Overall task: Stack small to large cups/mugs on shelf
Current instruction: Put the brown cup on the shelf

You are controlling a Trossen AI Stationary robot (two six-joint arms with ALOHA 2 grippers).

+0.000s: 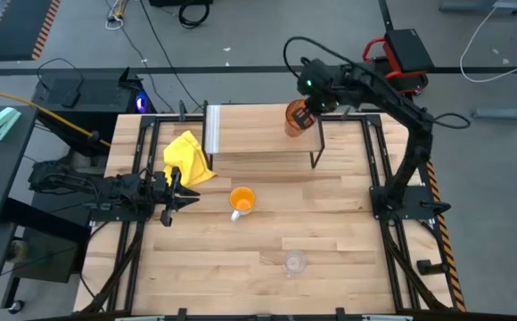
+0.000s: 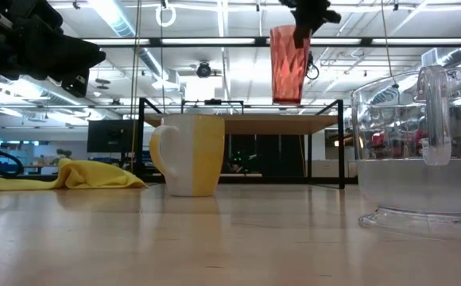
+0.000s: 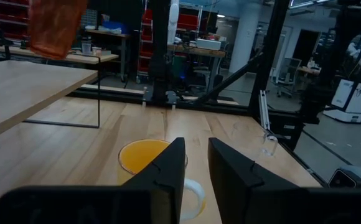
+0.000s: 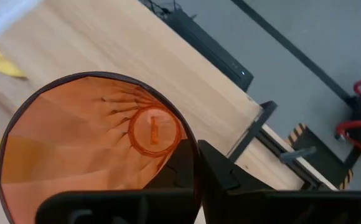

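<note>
The amber-brown tumbler (image 1: 294, 119) (image 2: 288, 63) hangs upright in my right gripper (image 4: 198, 168) above the right end of the light-wood shelf (image 1: 258, 138) (image 2: 294, 123), its base a little above the board. The orange mug (image 1: 242, 199) (image 3: 143, 158) stands on the tabletop in front of the shelf, its white handle toward the near edge. The clear glass cup (image 1: 295, 262) (image 2: 417, 151) stands nearer the near edge. My left gripper (image 1: 187, 198) (image 3: 196, 168) hovers above the table's left, pointing at the mug, open by a narrow gap. My right gripper holds the tumbler by its rim (image 4: 193, 146), with one finger inside the cup and one outside, the wall pinched between them. The fingers come from above, pointing down. The tumbler hangs upright below them, lifted clear of the shelf.
A crumpled yellow cloth (image 1: 187, 160) (image 2: 63, 175) lies on the tabletop by the shelf's left end, next to the pale ribbed strip (image 1: 212, 129). Thin black legs (image 1: 317, 147) carry the shelf. Bare tabletop lies to the right of the mug and the glass cup.
</note>
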